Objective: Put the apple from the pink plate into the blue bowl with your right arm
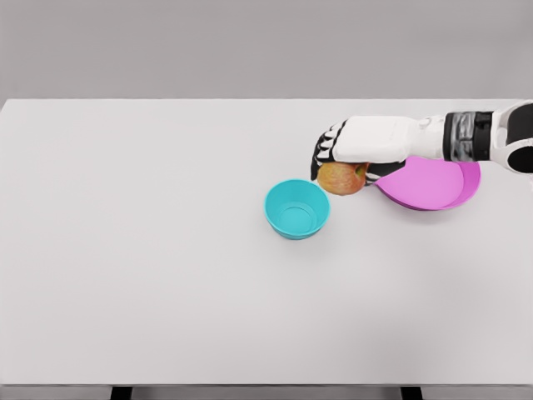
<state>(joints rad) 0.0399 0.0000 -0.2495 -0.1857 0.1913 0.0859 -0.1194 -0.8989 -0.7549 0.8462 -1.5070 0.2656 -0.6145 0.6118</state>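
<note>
Head view: right hand [348, 154] clamped on apple [342, 178], off the plate [454, 193]; bowl [297, 209] just down-left of it, v. near.

The right hand [350, 150] covers the top of the apple [341, 179] and the pink plate's [433, 187] far-left rim; its arm runs off the right edge.

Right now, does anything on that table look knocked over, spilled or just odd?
Nothing stands out. The right hand holds the apple between the pink plate and the upright blue bowl; nothing is spilled.
</note>
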